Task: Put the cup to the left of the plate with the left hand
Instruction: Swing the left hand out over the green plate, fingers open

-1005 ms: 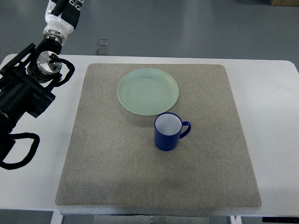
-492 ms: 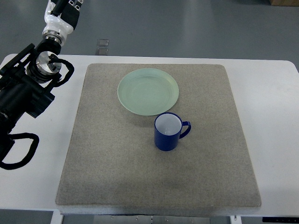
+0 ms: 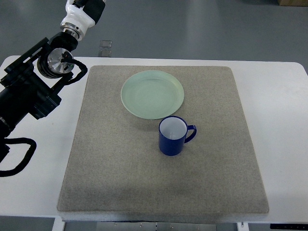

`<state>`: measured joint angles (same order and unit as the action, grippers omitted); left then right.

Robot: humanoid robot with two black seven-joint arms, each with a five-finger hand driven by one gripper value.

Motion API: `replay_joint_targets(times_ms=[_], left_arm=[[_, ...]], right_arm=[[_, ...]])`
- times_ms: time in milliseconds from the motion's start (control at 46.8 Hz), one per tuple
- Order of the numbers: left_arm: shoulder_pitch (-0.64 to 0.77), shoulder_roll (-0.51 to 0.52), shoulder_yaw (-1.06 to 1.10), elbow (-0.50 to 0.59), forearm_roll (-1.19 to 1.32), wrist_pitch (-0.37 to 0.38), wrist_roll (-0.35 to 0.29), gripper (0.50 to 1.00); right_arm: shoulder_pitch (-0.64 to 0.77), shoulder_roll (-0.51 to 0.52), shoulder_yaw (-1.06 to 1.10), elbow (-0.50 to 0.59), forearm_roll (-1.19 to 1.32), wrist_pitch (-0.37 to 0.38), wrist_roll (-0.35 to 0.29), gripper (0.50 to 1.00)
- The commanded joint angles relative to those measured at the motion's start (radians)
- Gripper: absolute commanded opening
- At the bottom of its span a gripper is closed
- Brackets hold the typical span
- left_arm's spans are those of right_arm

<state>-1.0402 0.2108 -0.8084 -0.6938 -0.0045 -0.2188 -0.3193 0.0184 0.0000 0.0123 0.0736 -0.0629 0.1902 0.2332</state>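
Left arm (image 3: 29, 91) shifted toward mat (image 3: 120, 183), fingers' state unseen, cup (image 3: 172, 136) touching plate (image 3: 152, 94) edge

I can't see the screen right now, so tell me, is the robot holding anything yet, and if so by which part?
Nothing is held. The blue cup stands alone on the mat, below the green plate; the left arm is off at the table's left.

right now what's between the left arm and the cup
Grey mat and part of the green plate lie between the left arm and the blue cup, as the top view shows.
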Motion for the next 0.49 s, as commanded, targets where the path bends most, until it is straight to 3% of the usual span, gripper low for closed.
replay_joint_targets(times_ms=[0,299,470], left_arm=[[0.002,0.036,0.046,-0.053,0.001,-0.001,0.0,0.994],[-0.003,0.148,0.205,-0.194,0.003,-0.037,-0.001,0.994],[-0.003,0.229,0.302,-0.329,0.003,-0.042,-0.001,0.994]], right_arm=[[0.0,0.0,0.0,0.0,0.0,0.0,0.0,0.932],[0.0,0.0,0.0,0.0,0.0,0.0,0.0,0.932],[0.0,0.0,0.0,0.0,0.0,0.0,0.0,0.932]])
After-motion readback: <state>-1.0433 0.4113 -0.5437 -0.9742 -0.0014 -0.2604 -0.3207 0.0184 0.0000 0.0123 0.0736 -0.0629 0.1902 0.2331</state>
